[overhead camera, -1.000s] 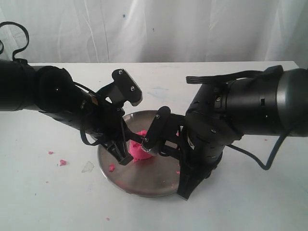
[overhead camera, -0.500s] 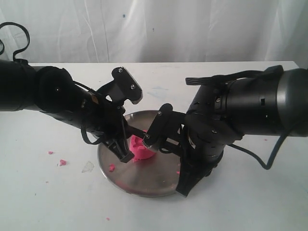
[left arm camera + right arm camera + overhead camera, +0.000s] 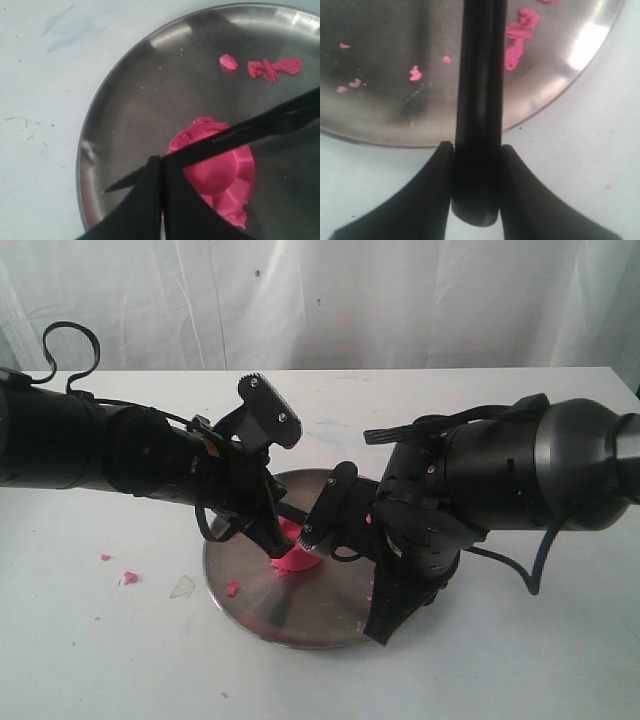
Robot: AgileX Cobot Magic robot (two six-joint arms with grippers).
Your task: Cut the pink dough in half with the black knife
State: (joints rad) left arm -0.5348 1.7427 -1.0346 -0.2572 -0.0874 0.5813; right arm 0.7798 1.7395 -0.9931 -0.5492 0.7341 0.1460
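Nearest me, my right gripper [image 3: 476, 187] is clamped on the handle of the black knife [image 3: 477, 100], jaws pressed against both sides, handle end poking out just past the plate [image 3: 560, 85] rim over the white table [image 3: 600, 150]. Small pink crumbs [image 3: 517, 37] lie on the metal beside the handle. Further in, the blade [image 3: 235, 135] lies across the top of the pink dough [image 3: 220, 170], tip pointing past the lump toward the plate's rim. The dough sits near the plate's centre, one lump, a dent along the blade line, not split as far as I can see. My left gripper [image 3: 161, 200] has its fingers together, no gap showing, nothing between them, tips touching the blade at the dough's edge. In the exterior view the left gripper [image 3: 272, 538] has moved in from half a second ago; it now covers part of the dough [image 3: 292, 558], which showed more fully before. The left arm has also shifted toward the centre, and the right arm's body has swung, though its gripper [image 3: 385, 625] stays at the plate's [image 3: 300, 615] near rim. Loose crumbs [image 3: 128, 577] lie on the table, well apart to the left, unchanged.
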